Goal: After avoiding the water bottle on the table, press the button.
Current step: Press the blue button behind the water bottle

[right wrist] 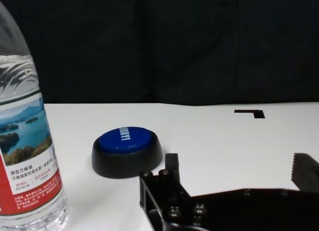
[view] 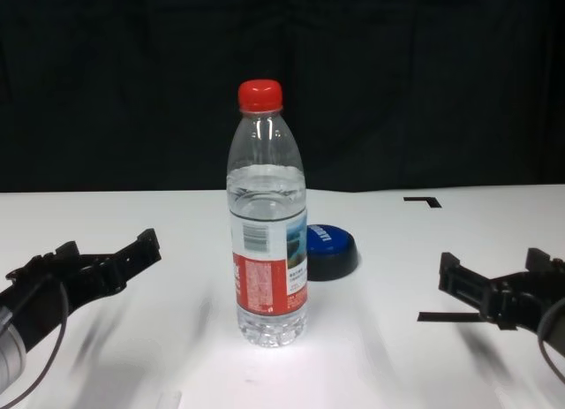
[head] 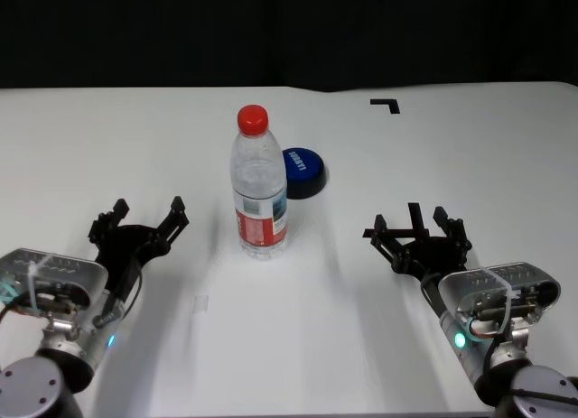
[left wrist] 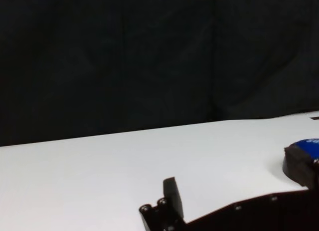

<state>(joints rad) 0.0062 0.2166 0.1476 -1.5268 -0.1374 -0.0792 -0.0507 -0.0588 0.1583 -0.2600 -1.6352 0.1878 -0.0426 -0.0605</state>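
Water bottle (head: 260,185) stood upright before button (head: 303,171), path blocked. Left gripper (head: 144,221), right gripper (head: 418,229) held low over surface (head: 470,156), fingers spread.

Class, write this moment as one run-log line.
left gripper: open, idle near-left | right gripper: open, near-right, empty | water bottle: upright, in front of button | button: not yet pressed

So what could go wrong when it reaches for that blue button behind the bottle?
The bottle stands upright, tall and narrow, right in front of the button. A straight reach could tip it. The right gripper seems to have the clearer path; the left gripper would likely have to cross the bottle.
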